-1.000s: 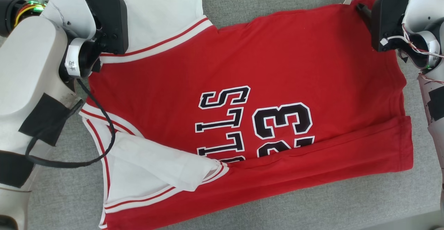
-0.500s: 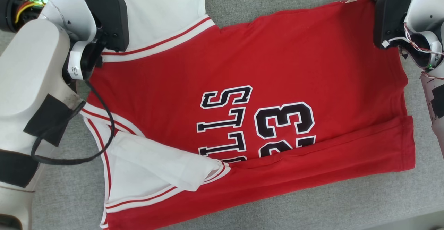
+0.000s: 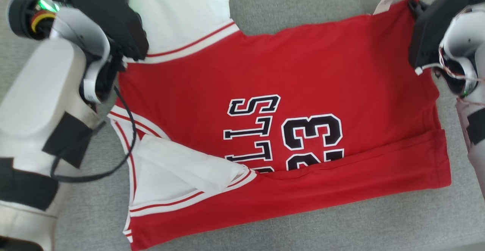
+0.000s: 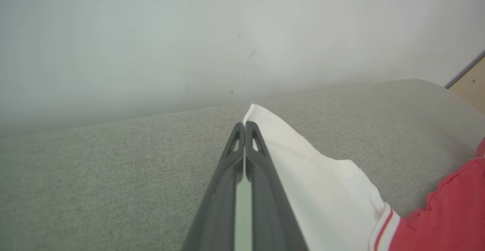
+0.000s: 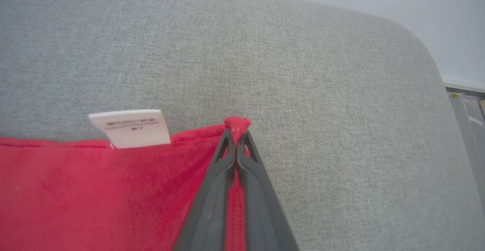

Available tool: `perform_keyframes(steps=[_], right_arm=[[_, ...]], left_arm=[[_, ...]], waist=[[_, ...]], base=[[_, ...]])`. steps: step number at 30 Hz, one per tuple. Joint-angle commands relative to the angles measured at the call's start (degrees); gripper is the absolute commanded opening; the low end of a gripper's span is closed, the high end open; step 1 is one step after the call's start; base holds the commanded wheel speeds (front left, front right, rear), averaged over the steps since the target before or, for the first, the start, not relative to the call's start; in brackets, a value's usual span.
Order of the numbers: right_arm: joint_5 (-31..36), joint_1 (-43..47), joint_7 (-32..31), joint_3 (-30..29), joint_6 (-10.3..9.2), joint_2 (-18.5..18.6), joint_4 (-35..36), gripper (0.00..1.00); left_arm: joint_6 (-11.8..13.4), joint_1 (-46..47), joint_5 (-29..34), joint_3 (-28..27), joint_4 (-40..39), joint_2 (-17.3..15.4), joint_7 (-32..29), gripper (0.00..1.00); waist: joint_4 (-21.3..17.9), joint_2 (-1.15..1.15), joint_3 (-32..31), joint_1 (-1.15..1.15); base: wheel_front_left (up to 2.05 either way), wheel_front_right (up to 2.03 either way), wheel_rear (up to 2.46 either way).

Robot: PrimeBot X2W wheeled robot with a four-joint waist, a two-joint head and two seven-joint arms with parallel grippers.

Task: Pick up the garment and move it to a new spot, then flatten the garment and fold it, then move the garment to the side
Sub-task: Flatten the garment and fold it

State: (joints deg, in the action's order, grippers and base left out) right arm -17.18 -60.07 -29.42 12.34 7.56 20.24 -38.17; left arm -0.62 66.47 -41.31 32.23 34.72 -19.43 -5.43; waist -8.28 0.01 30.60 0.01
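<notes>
- Head view: the garment [image 3: 303, 84] is a red jersey and lies spread on the grey cushion [image 3: 303, 1]. One white sleeve [image 3: 178, 12] is at 11 o'clock, and the 6 o'clock edge is folded over. It looks like a thin, limp knit, light, so it will likely sag and drag. Take it by the two far corners, 11 and 1 o'clock.
- Left wrist view: the left gripper [image 4: 244, 128] has its fingers clenched on the white sleeve's edge, with cloth poking past the tips at 12 o'clock. The bite is shallow, so you may lose it.
- Right wrist view: the right gripper [image 5: 237, 133] is pinched shut on the red hem corner, with a nub showing beyond the tips. The care label [image 5: 130, 128] is at 9 o'clock of them. Lift both corners level, with the cloth taut.
</notes>
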Motion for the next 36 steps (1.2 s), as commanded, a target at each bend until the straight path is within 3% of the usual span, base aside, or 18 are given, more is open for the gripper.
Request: perform_keyframes(steps=[1, 8, 20, 36], right_arm=[[-0.5, 1.7, 1.0, -0.1, -0.12, 0.8, 0.0, 0.0], [-2.2, 9.7, 7.1, -1.3, -0.12, 2.5, 1.6, 0.0], [3.0, 22.0, 18.4, -1.3, -0.12, 4.9, 2.1, 0.0], [4.8, 30.3, 17.7, 0.7, -0.13, 8.1, 2.4, 0.0]], left_arm=[[-0.6, -1.8, -0.6, -0.5, -0.4, 0.4, 1.5, 0.0], [-2.2, -11.3, -3.5, -0.9, -4.8, 2.4, 7.6, 0.0], [1.3, -31.0, -7.0, -1.2, -15.2, 1.9, 12.4, 0.0], [6.6, -47.9, -10.1, 0.3, -26.4, 1.8, 12.9, 0.0]], waist=[[1.3, -0.01, -2.4, -0.01], [3.8, -0.01, -8.4, -0.01], [6.3, -0.01, -17.5, -0.01], [7.7, -0.01, -20.3, -0.01]], base=[[0.0, 0.0, 0.0], [0.0, 0.0, 0.0], [0.0, 0.0, 0.0], [0.0, 0.0, 0.0]])
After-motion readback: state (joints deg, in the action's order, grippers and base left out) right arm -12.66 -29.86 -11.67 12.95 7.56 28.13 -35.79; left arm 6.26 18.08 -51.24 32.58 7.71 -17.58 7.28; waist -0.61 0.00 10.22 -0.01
